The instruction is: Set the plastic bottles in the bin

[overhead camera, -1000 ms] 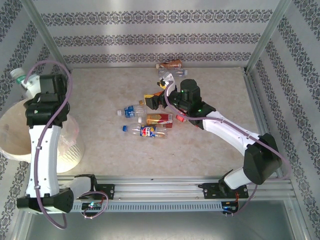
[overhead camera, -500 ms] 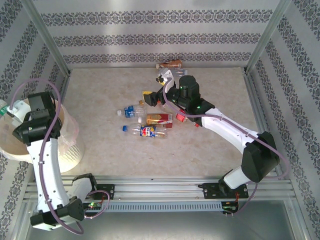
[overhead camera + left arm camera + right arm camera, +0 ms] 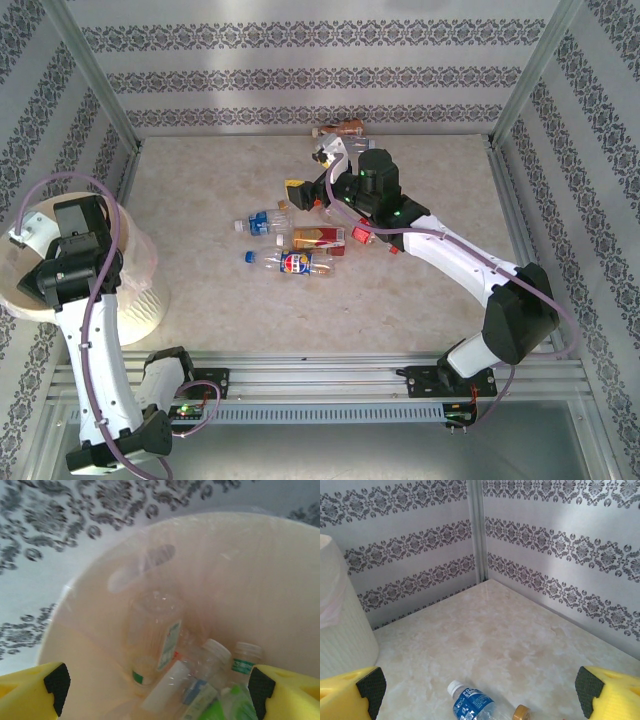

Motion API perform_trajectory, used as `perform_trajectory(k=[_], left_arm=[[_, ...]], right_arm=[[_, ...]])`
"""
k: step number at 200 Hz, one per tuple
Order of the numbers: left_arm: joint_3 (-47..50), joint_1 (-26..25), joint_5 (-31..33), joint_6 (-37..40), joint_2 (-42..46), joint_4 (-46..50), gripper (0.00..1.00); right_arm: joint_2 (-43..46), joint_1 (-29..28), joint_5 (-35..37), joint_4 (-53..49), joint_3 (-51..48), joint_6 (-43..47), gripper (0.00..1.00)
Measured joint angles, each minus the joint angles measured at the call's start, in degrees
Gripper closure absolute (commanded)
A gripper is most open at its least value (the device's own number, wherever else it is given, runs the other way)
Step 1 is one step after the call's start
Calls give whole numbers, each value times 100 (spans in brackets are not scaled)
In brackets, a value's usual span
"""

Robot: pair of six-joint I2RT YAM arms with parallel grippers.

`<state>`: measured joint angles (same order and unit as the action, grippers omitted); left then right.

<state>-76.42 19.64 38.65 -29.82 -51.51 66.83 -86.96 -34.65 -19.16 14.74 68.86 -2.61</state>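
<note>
Bin holds several bottles; left fingers spread wide above it, empty. Right fingers wide, empty, above table and blue-label bottle.

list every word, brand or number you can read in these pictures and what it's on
No text can be read anywhere.
Blue-label bottle by the right wrist camera: print too blurred.
Inside the bin, dropped bottles: green and white labels, blurred.
On the table, loose bottles: labels too small; one shows a round logo, with no letters legible.
</note>
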Motion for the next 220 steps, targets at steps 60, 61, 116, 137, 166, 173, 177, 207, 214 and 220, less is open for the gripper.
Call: perform_trajectory(k=[60,61,116,137,166,173,177,207,214,220], left_arm=[[-197,-308,-1773,-74,-2,-485,6],[-201,-323,-1797,-74,-2,-503,6],[-389,-1631,-2264,-188,-313,-1082,3],[-442,-2162,-2385,-199,-627,-1392,0],[-450,-2592,-2599,-197,-1119,-1808,0],[-450,-2656,-2667,-195,-1228,-1893,0],[-450,-2686,-2710,-195,-1292,-1943,0],[-448,-2758,-3106,-195,-1600,-2280,0],[-442,-2758,-3180,-195,-1628,-2367,0],[-433,-2758,-3248,-195,-1628,-2444,0]], right_arm=[[2,0,345,-13,-177,-87,2],[2,0,350,-13,-179,-87,2],[24,87,807,-160,-319,-393,2],[76,328,966,-286,-490,-717,2],[127,769,1021,-656,-767,-1126,2],[129,870,1032,-811,-811,-1154,2],[131,911,1036,-907,-824,-1165,2],[129,1154,1047,-1847,-837,-946,2],[120,1169,1071,-2105,-831,-802,2],[96,1185,1093,-2345,-813,-682,2]])
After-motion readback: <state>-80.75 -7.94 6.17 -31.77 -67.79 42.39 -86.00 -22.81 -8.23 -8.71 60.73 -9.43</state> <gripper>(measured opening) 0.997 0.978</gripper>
